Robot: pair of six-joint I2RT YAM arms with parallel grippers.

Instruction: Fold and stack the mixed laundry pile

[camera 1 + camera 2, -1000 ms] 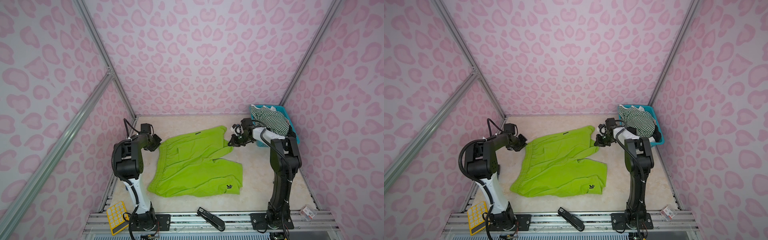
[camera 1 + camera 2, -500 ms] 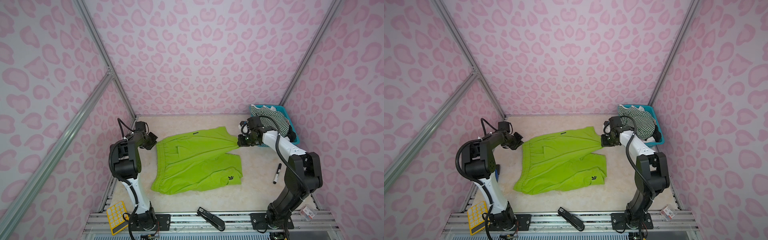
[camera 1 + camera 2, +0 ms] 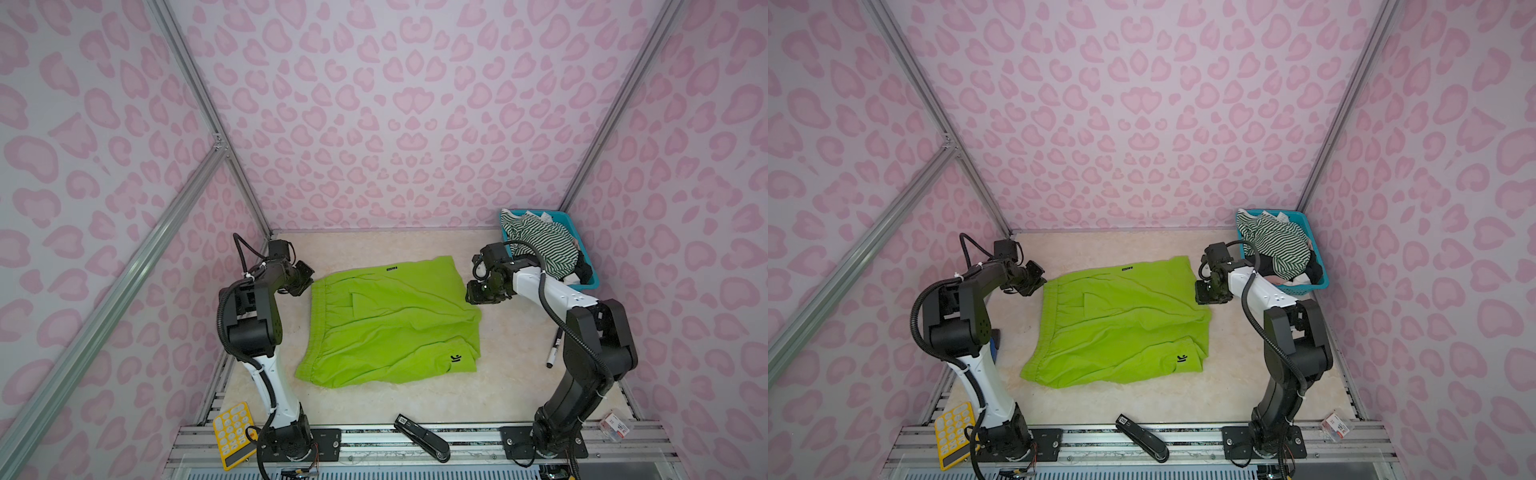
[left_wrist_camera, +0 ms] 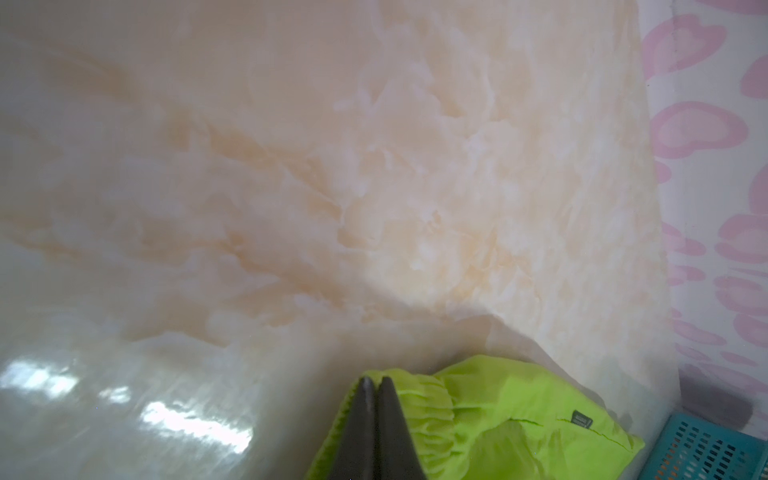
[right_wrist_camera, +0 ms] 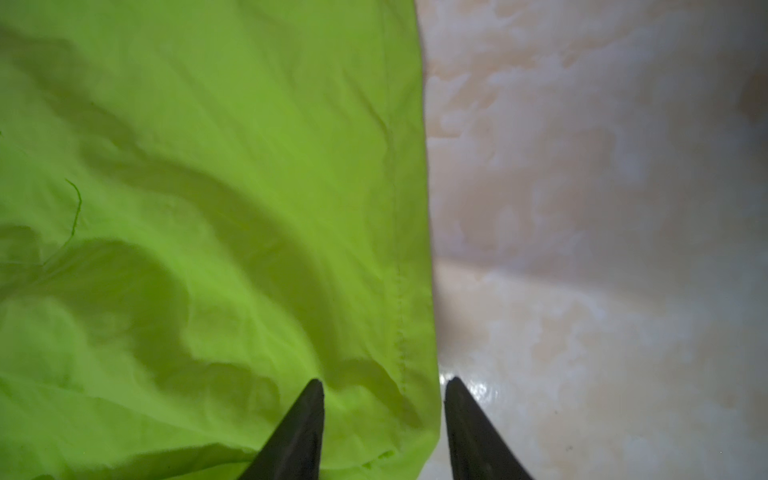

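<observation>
The lime-green shorts lie spread on the marbled table, logo leg toward the front. My left gripper is shut on the far end of their elastic waistband, low over the table. My right gripper hangs open over the far leg's hem, with the hem edge lying loose between its fingers. The rest of the laundry pile sits in a teal basket at the back right, with a green-and-white striped top on it and black cloth beneath.
A black marker lies on the table right of the shorts, close to the right arm. On the front rail lie a black stapler, a yellow calculator and a small box. Patterned walls close in on three sides.
My right gripper has opened and let go of the shorts' leg hem. The shorts, pulled taut between both grippers a moment ago, now lie flatter on the table.
</observation>
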